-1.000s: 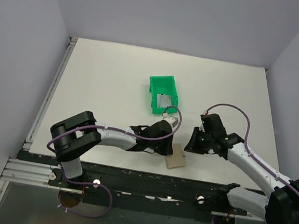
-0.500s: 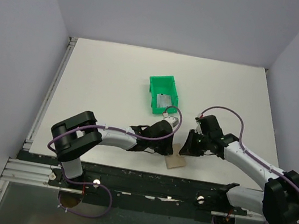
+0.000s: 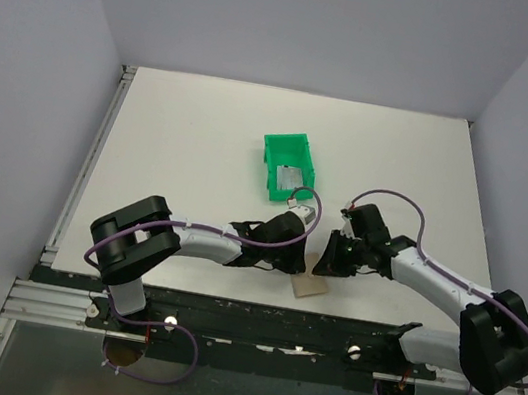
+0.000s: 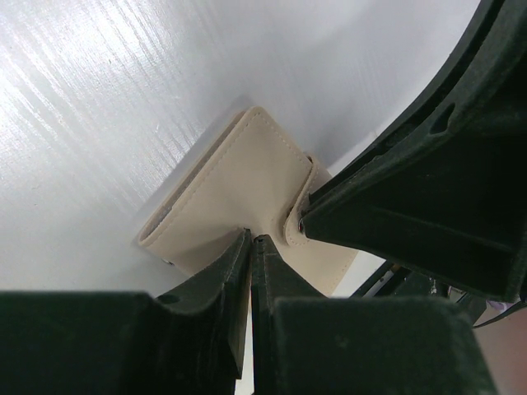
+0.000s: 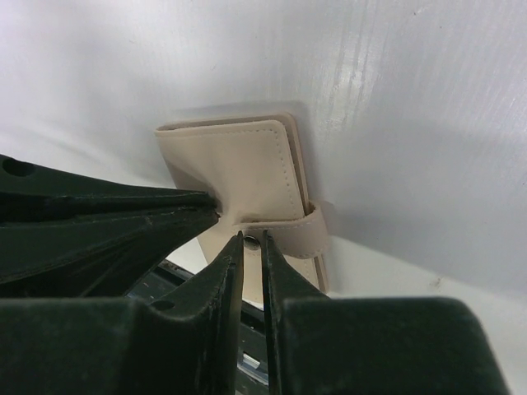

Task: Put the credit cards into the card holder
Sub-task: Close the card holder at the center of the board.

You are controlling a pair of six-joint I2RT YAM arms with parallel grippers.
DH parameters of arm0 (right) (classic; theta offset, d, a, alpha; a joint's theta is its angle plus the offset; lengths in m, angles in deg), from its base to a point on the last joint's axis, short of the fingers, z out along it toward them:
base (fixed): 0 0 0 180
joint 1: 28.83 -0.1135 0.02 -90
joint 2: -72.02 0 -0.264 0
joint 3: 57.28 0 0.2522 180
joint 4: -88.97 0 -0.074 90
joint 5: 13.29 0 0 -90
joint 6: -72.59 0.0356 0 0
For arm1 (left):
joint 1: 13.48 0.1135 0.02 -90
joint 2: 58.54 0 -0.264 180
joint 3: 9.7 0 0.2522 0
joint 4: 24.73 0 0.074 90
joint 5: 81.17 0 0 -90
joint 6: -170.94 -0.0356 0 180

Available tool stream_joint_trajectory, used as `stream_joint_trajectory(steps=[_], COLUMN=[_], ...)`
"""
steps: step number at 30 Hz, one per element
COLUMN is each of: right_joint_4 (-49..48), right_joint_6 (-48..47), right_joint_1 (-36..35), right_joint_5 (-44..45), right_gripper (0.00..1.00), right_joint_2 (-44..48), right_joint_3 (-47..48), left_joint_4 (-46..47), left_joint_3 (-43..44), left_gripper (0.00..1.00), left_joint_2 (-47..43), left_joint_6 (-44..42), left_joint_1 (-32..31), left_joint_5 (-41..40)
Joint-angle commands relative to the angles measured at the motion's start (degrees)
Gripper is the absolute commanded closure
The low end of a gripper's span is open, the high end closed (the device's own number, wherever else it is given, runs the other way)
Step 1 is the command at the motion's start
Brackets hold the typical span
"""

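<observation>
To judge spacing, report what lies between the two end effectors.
The closed tan soft folding card holder lies there; both wrist views show it.

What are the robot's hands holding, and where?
Both seem to touch the closed wallet: the left gripper its face beside the strap, the right gripper the strap's snap end.

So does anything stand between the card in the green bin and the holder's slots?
Yes. The card holder is folded shut with its strap wrapped round the edge, so its inside is covered. The card lies in the green bin, apart from it.
</observation>
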Motion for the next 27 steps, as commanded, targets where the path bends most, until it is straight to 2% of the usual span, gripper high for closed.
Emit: stream_joint_trajectory(steps=[1, 18, 27], right_joint_4=[-1.5, -1.8, 1.6], right_joint_6=[0.4, -0.3, -0.8], right_joint_1=[0.3, 0.2, -0.6], right_joint_5=[-1.6, -0.7, 2.8], right_gripper=[0.78, 0.80, 0.82], right_joint_2=[-1.1, -3.0, -4.2], right_joint_3=[-0.3, -0.2, 2.1], left_joint_4=[-1.4, -1.3, -0.9], left_joint_3=[0.5, 0.5, 0.8], left_gripper=[0.81, 0.82, 0.82], left_joint_2=[1.5, 1.7, 2.3], left_joint_6=[0.2, 0.1, 0.1], left_joint_1=[-0.3, -0.3, -0.3], left_joint_5=[1.7, 2.0, 2.1])
